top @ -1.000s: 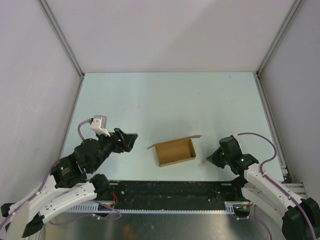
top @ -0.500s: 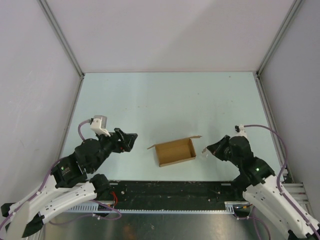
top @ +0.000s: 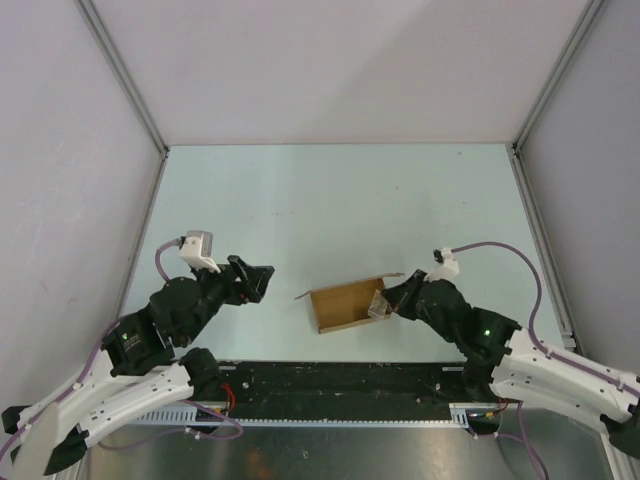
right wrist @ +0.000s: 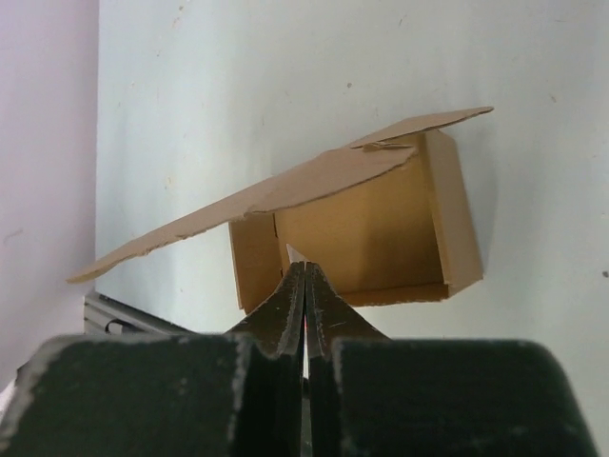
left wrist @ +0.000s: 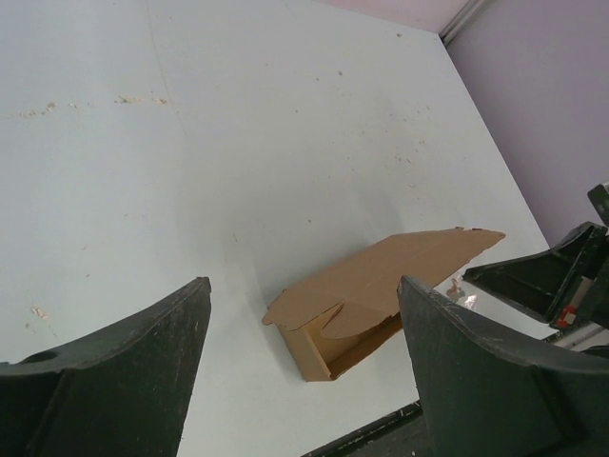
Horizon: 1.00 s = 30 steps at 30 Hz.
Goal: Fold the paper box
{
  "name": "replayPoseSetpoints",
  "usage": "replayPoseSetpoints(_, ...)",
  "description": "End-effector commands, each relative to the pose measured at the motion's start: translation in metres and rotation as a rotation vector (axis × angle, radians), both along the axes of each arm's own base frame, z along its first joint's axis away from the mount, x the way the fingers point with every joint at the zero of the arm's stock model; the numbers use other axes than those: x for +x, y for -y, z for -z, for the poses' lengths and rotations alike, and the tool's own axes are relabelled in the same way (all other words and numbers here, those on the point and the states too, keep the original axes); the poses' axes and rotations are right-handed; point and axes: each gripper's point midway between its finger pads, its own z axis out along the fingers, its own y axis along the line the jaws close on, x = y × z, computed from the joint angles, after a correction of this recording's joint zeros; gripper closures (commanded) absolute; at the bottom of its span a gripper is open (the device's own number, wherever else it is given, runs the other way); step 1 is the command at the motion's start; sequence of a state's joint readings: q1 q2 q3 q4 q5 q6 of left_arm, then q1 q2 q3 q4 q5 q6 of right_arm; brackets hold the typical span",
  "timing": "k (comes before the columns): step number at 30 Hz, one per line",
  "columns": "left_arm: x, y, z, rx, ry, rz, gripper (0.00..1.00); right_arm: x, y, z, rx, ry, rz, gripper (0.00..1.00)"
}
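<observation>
Paper box (top: 348, 305) lies on the table (top: 330, 200) near its front edge, about midway between the two arms, as a shallow brown tray with the open side up. One long lid flap (right wrist: 257, 205) stands half raised and tilted over the opening. The right gripper (top: 385, 300) is at the right end of the box. In the wrist view its fingertips (right wrist: 303, 276) are pressed together, point at the near wall, and show no cardboard between them. The left gripper (top: 262, 280) waits well apart on the left side with its jaws spread wide, facing the box but not touching it. I judge the step in hand to be putting the small clear packet held in the closed tip into the box, not a push. To do it well, the tip should let go of the packet inside the open tray, clear of the raised flap. The box is light and will probably slide on the smooth surface, so the left gripper should brace the far end first. The move should be slow.
</observation>
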<state>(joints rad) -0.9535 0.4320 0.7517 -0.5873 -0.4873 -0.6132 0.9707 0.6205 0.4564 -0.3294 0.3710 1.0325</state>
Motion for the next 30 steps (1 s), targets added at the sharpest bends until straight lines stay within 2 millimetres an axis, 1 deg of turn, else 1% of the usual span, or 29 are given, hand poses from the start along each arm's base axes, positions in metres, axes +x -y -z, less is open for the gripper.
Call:
replayPoseSetpoints(1, 0.000, -0.001, -0.009, -0.028, 0.019, -0.007, 0.15, 0.021, -0.013, -0.028, 0.103, 0.090, 0.135, 1.00)
replayPoseSetpoints(2, 0.000, -0.001, -0.008, -0.027, 0.018, -0.008, 0.15, 0.024, -0.011, -0.029, 0.106, 0.103, 0.170, 1.00)
replayPoseSetpoints(5, -0.001, -0.001, -0.007, -0.026, 0.018, -0.003, 0.15, 0.025, -0.014, -0.024, 0.112, 0.099, 0.205, 1.00)
replayPoseSetpoints(7, -0.001, -0.001, -0.007, -0.028, 0.015, -0.004, 0.15, 0.025, -0.015, -0.015, 0.118, 0.082, 0.232, 1.00)
replayPoseSetpoints(8, -0.001, -0.001, -0.007, -0.029, 0.016, -0.004, 0.15, 0.025, -0.017, -0.016, 0.137, 0.090, 0.236, 0.95)
replayPoseSetpoints(9, 0.000, -0.001, -0.006, -0.028, 0.013, -0.006, 0.15, 0.026, -0.019, -0.011, 0.135, 0.089, 0.238, 0.79)
replayPoseSetpoints(10, 0.000, -0.001, -0.005, -0.027, 0.011, -0.007, 0.15, 0.025, -0.020, -0.005, 0.147, 0.079, 0.244, 0.58)
replayPoseSetpoints(11, 0.000, 0.000, -0.004, -0.026, 0.009, -0.008, 0.15, 0.026, -0.022, -0.007, 0.169, 0.080, 0.244, 0.49)
replayPoseSetpoints(13, 0.001, -0.001, -0.002, -0.022, 0.005, -0.012, 0.15, 0.025, -0.023, -0.006, 0.173, 0.080, 0.240, 0.39)
replayPoseSetpoints(15, 0.000, 0.000, -0.002, -0.022, 0.007, -0.010, 0.15, 0.023, -0.019, -0.006, 0.164, 0.081, 0.246, 0.38)
replayPoseSetpoints(16, 0.001, 0.000, -0.002, -0.019, 0.007, -0.011, 0.15, 0.022, -0.014, -0.010, 0.167, 0.085, 0.247, 0.38)
replayPoseSetpoints(18, 0.001, -0.001, -0.001, -0.019, 0.005, -0.018, 0.15, 0.020, -0.005, -0.012, 0.162, 0.091, 0.257, 0.41)
replayPoseSetpoints(19, 0.001, -0.002, 0.000, -0.020, 0.005, -0.019, 0.15, 0.015, 0.002, -0.008, 0.134, 0.080, 0.255, 0.43)
replayPoseSetpoints(20, 0.001, -0.002, -0.001, -0.021, 0.006, -0.021, 0.15, 0.013, 0.009, -0.016, 0.162, 0.088, 0.263, 0.45)
replayPoseSetpoints(21, 0.002, -0.002, 0.001, -0.017, 0.002, -0.023, 0.15, 0.010, 0.014, -0.019, 0.171, 0.082, 0.263, 0.47)
replayPoseSetpoints(22, 0.002, -0.002, 0.001, -0.018, 0.002, -0.026, 0.15, 0.006, 0.024, -0.009, 0.121, 0.064, 0.264, 0.50)
replayPoseSetpoints(24, 0.003, -0.002, 0.001, -0.015, -0.001, -0.033, 0.15, 0.000, 0.034, -0.018, 0.153, 0.056, 0.268, 0.51)
replayPoseSetpoints(25, 0.005, -0.002, 0.003, -0.008, -0.006, -0.039, 0.14, -0.005, 0.044, -0.009, 0.100, 0.035, 0.270, 0.52)
replayPoseSetpoints(27, 0.006, 0.000, 0.004, -0.002, -0.014, -0.044, 0.13, -0.008, 0.055, -0.021, 0.109, 0.046, 0.281, 0.52)
replayPoseSetpoints(28, 0.008, 0.003, 0.007, 0.011, -0.025, -0.044, 0.12, -0.008, 0.066, -0.018, 0.061, 0.052, 0.297, 0.52)
replayPoseSetpoints(30, 0.010, 0.006, 0.008, 0.012, -0.042, -0.051, 0.12, -0.006, 0.075, -0.025, 0.002, 0.085, 0.305, 0.53)
